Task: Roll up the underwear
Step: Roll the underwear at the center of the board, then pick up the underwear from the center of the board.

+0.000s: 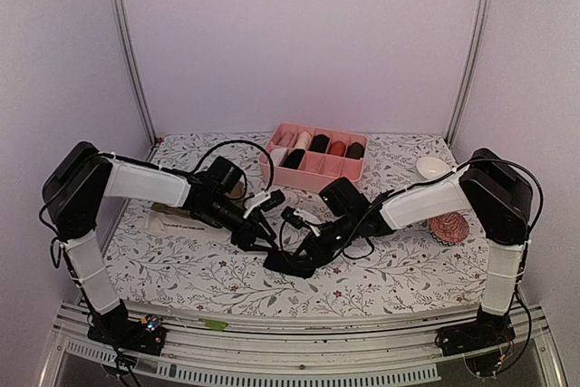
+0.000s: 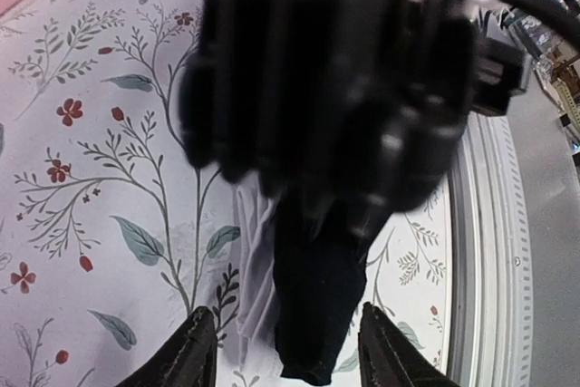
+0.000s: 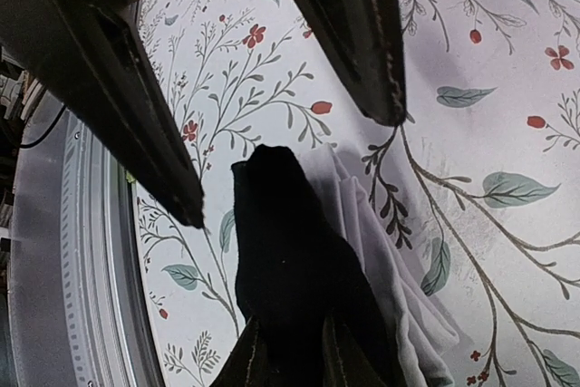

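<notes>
Black underwear (image 3: 290, 260) with white trim (image 3: 390, 260) lies on the flowered table (image 3: 507, 97). My right gripper (image 3: 294, 364) is shut on its upper part, the two fingers pinching the black fabric. In the top view this gripper (image 1: 313, 238) is near the table's middle front with the underwear (image 1: 292, 263) below it. My left gripper (image 2: 290, 351) stands open, with the free end of the underwear (image 2: 317, 305) between its spread fingers and untouched. It faces the right gripper from the left (image 1: 261, 231).
At the back stands a pink divided box (image 1: 313, 168) holding several rolled pieces. A small white bowl (image 1: 432, 168) and a red-and-white patterned ball (image 1: 450, 227) are at the right. A pale flat item (image 1: 181, 221) lies under the left arm. The metal front rail (image 1: 299, 333) is close.
</notes>
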`<state>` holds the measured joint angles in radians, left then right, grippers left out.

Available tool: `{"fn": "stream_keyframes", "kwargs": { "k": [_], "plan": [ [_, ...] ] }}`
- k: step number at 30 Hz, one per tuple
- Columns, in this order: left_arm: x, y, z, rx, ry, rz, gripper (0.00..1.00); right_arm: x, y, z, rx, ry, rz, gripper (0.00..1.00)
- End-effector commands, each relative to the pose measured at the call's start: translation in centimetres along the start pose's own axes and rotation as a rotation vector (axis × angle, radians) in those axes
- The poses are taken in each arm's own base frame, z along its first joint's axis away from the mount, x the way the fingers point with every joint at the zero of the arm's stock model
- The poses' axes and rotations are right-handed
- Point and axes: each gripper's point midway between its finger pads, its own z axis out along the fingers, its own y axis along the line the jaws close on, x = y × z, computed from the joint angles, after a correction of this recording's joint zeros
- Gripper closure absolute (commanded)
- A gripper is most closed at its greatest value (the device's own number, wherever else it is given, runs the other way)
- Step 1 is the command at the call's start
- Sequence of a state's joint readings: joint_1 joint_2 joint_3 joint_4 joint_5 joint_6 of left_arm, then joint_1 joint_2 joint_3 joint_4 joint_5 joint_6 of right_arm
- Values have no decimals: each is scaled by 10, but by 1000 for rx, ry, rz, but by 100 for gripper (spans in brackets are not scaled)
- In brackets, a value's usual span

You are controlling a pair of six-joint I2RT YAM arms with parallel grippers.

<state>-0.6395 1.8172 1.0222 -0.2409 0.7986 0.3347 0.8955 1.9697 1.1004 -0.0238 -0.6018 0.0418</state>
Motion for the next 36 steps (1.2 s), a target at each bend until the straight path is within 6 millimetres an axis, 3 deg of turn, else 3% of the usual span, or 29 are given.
{"fn": "stream_keyframes", "kwargs": {
  "k": [1, 6, 12, 16, 18, 20, 22, 25, 31, 33, 34, 36],
  "plan": [
    [-7, 10, 16, 2, -12, -19, 46, 60, -13, 14, 36, 179, 114, 79],
    [5, 3, 30, 89, 28, -69, 51, 54, -16, 11, 68, 167, 95, 76],
    [33, 4, 45, 144, 106, -154, 81, 41, -22, 1, 140, 134, 47, 68],
    [39, 5, 45, 139, 127, -159, 88, 37, -24, -4, 167, 135, 22, 68],
    [37, 9, 40, 112, 113, -154, 85, 41, -24, -4, 166, 150, 8, 68],
    [20, 18, 22, 55, 33, -129, 72, 47, -25, -1, 159, 165, 13, 70],
    [-3, 25, -9, -24, -75, -74, 59, 51, -26, 1, 153, 171, 27, 73],
    [-24, 24, -45, -157, -158, 93, 51, 51, -22, 4, 125, 158, 39, 76],
    [-28, 6, -90, -402, -188, 413, 40, 59, -20, 9, 63, 162, 114, 79],
    [-30, 0, -104, -475, -219, 473, 25, 61, -19, 9, 44, 163, 127, 80],
    [-33, -5, -110, -495, -259, 489, 6, 62, -19, 9, 35, 162, 135, 80],
    [-39, -11, -121, -528, -333, 459, 4, 61, -18, 9, 18, 158, 144, 80]
  ]
}}
